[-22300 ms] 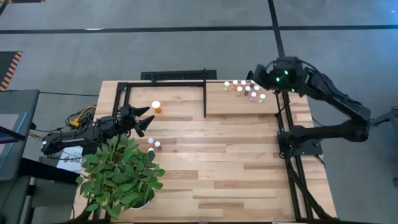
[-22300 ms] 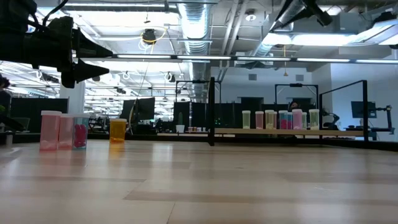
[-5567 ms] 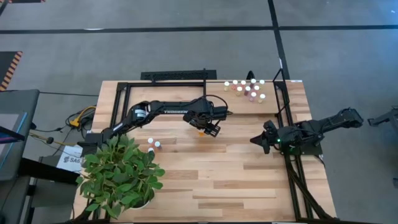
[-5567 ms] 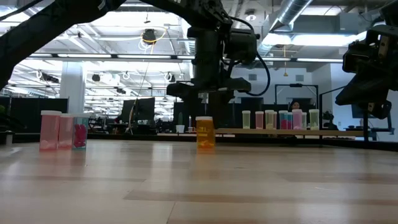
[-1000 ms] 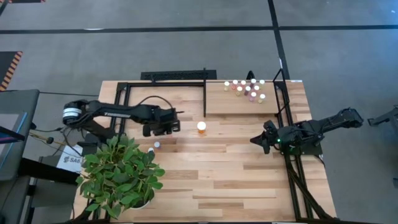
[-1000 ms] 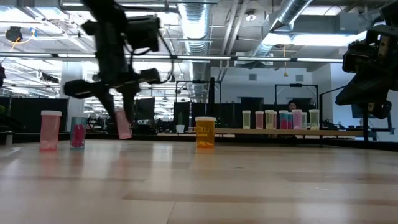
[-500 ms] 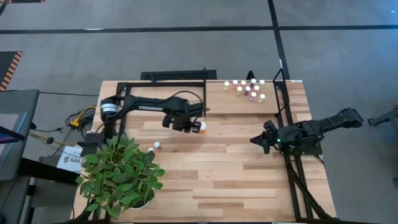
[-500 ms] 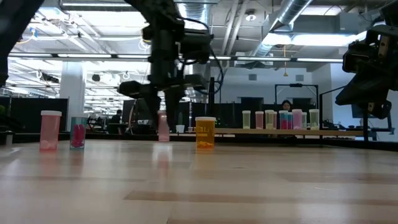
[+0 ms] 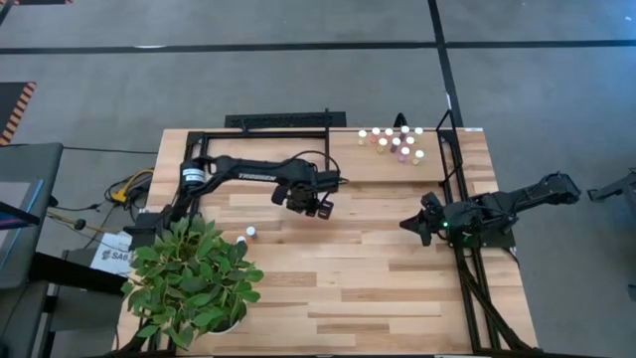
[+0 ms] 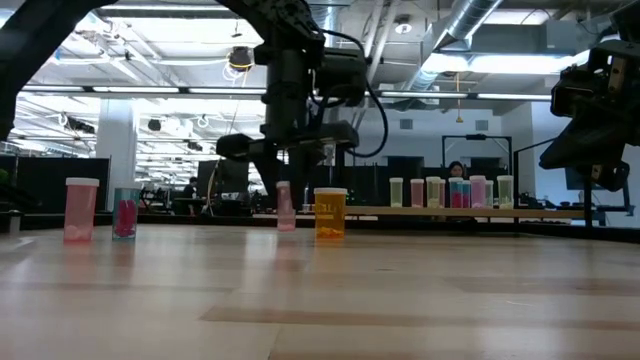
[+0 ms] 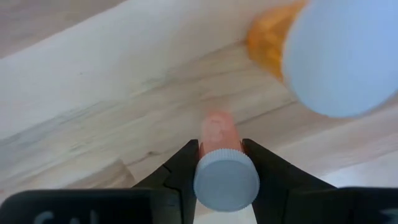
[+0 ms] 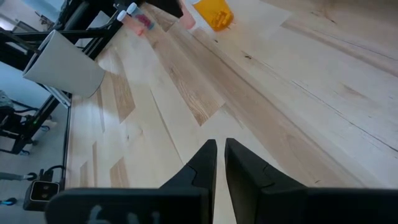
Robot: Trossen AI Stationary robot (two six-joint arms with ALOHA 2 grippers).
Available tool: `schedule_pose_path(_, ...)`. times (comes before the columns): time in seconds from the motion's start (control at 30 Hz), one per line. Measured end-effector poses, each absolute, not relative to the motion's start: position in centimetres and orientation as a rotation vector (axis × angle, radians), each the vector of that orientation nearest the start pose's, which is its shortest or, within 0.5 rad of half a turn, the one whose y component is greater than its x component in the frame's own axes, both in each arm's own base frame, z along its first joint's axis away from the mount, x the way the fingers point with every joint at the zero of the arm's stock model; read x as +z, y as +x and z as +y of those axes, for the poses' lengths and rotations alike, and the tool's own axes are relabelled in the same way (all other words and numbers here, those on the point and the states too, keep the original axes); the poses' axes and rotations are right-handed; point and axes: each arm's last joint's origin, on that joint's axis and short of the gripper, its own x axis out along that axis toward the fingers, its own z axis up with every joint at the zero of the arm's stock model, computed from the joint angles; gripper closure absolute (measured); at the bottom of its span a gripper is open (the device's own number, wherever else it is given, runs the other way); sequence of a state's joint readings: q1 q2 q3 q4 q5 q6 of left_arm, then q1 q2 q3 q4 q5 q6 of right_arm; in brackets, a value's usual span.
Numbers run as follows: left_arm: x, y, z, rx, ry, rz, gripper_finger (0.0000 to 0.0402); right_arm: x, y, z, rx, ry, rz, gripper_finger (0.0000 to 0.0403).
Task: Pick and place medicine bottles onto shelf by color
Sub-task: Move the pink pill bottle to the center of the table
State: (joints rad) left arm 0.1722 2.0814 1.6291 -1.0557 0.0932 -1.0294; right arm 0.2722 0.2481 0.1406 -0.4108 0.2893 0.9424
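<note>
My left gripper (image 9: 311,201) stands over the middle of the table, pointing down and shut on a pink vial (image 10: 285,212) with a white cap. Right beside it stands the larger orange bottle (image 10: 330,213), white-capped (image 11: 339,56). Two more vials, pink (image 10: 80,208) and red (image 10: 125,213), stand on their bases at the table's left. Several vials (image 9: 395,142) stand on the shelf (image 9: 378,171) at the far right. My right gripper (image 9: 409,225) waits shut near the table's right edge, touching nothing. My left gripper pinches the pink vial at its top, one finger on each side of the white cap (image 11: 204,179). The fingers (image 11: 186,162) come from above, pointing down. The vial hangs upright below them (image 10: 285,222); whether its base touches the tabletop I cannot tell.
A leafy potted plant (image 9: 194,283) fills the near left corner. Black frame bars (image 9: 327,154) rise at the table's far side and along its right edge (image 9: 459,199). Bare planks (image 9: 348,278) lie across the near middle.
My left gripper has carried the pink vial toward the table's right edge, from near the two vials at the left to beside the orange bottle. Its wrist has rolled on the way. The vial, tilted and lifted before, now hangs upright and lower.
</note>
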Motion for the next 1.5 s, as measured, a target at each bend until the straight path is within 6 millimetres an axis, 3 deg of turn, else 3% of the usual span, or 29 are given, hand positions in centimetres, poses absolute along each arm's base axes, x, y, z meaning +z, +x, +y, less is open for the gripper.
schedule_pose_path(0.37,18.5,39.9,5.0,0.83,-0.977,1.339,0.0303,15.4,9.6,1.8,-0.247,0.779,0.447,0.0347)
schedule_pose_path(1.5,17.4,40.1,3.9,0.779,-0.924,1.316,0.0303,15.4,9.6,1.8,-0.247,0.779,0.447,0.0347)
